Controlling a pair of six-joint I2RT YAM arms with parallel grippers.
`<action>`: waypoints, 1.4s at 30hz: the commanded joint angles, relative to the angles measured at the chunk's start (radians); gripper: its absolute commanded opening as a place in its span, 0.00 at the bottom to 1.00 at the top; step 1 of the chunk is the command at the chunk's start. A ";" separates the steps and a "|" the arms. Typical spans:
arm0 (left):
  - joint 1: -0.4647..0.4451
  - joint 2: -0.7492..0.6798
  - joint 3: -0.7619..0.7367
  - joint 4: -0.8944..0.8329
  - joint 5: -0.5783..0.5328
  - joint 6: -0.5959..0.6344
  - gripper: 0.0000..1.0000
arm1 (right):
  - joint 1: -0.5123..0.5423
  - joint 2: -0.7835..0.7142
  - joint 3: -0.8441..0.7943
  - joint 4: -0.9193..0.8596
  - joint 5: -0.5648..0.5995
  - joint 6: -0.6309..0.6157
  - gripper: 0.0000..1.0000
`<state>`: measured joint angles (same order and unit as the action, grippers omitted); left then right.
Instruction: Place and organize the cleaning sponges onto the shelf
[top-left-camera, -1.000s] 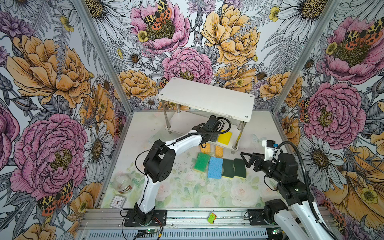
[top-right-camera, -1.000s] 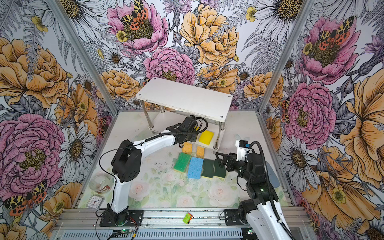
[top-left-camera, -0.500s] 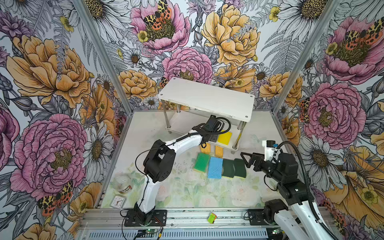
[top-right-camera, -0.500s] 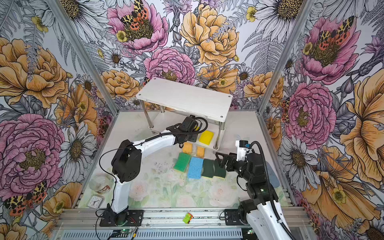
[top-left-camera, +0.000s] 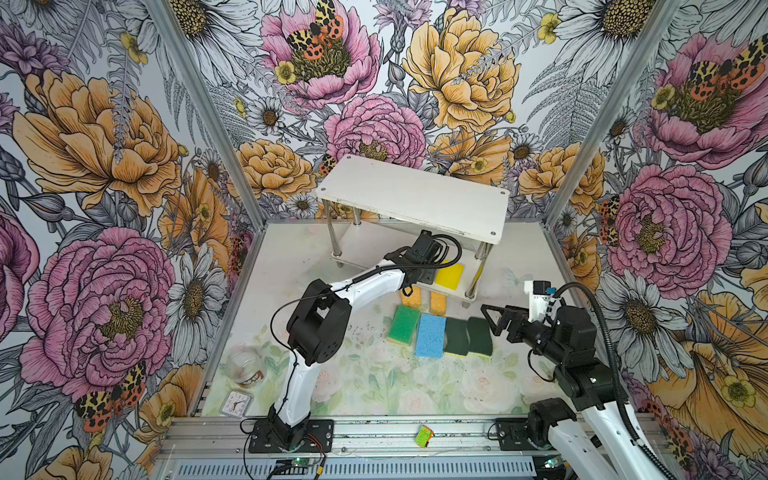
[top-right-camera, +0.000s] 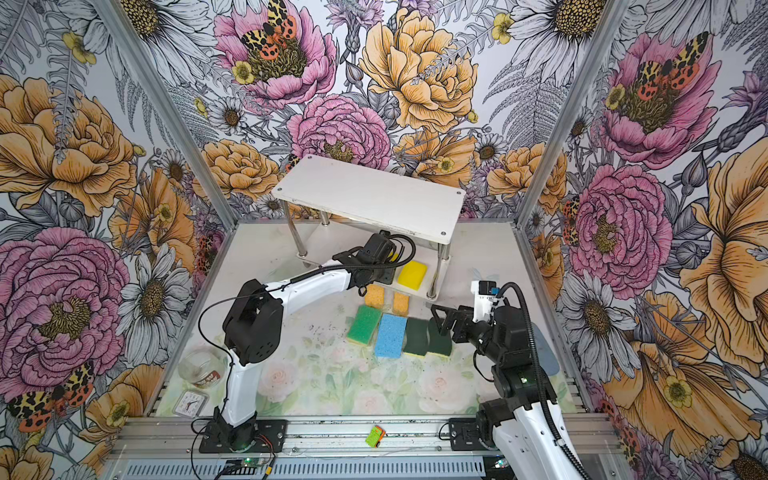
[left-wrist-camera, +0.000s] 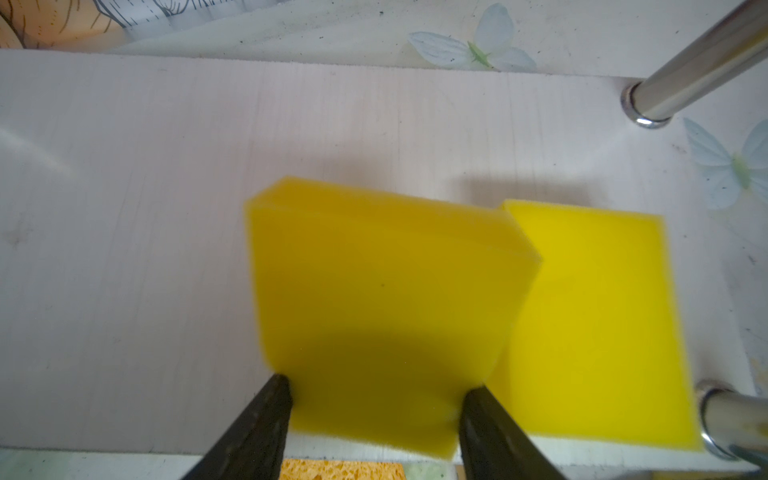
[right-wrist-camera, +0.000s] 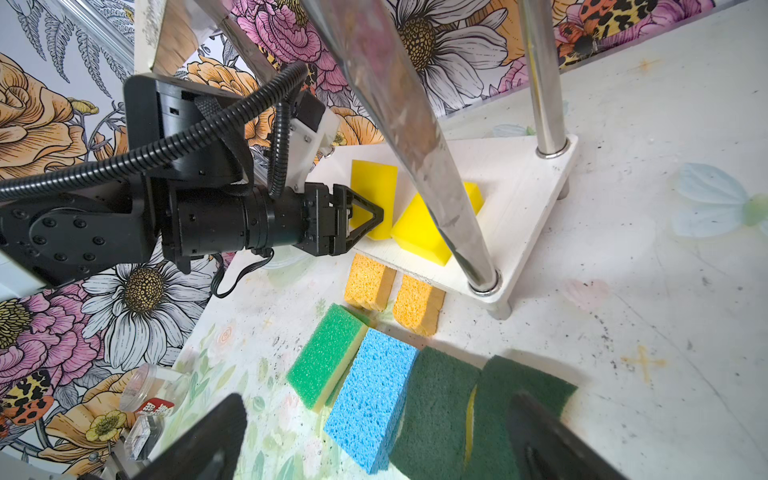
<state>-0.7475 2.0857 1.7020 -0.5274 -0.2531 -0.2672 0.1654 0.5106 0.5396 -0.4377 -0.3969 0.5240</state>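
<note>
- Both top views: the white two-tier board shelf (top-left-camera: 411, 203), on four shiny metal posts, stands at the rear of the floral table mat (top-left-camera: 374, 386).
- One flat plain yellow foam sponge (top-left-camera: 449, 275) lies on the lower board, at its right end.
- On the mat, just in front of the shelf, lie two orange porous sponges (top-left-camera: 411, 298).
- Nearer, side by side in a row, lie one green-topped sponge (top-left-camera: 404, 324), one light blue porous sponge (top-left-camera: 431, 334) and two wavy dark-green sponges (top-left-camera: 456, 336).
- The right gripper (top-left-camera: 489, 321) hovers at the outer dark-green sponge with its jaws spread, holding nothing.
- The left arm's wrist and the top board hide its fingertips here.
- Left wrist view: the left gripper (left-wrist-camera: 376, 384) clamps a second yellow sponge (left-wrist-camera: 374, 291), with both black fingers (left-wrist-camera: 266, 415) pressed on its near corners.
- The second yellow sponge is blurred, tilted over the lower board, and overlaps the flat one's edge.
- Right wrist view: the clamped sponge stands on edge. Contact with the board cannot be determined.
- A post crosses the flat yellow sponge.
- Sponges counted: eight.
</note>
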 joint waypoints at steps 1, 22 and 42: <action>0.011 -0.015 0.008 0.000 0.015 -0.018 0.63 | 0.006 -0.010 0.000 0.001 0.007 0.002 1.00; 0.010 -0.020 0.002 0.000 0.017 -0.018 0.64 | 0.005 -0.010 -0.004 0.001 0.005 0.004 1.00; 0.012 -0.020 0.003 -0.001 0.012 -0.018 0.67 | 0.005 -0.017 -0.010 -0.001 0.005 0.005 1.00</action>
<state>-0.7475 2.0857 1.7020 -0.5274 -0.2531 -0.2676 0.1654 0.5034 0.5392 -0.4370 -0.3969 0.5240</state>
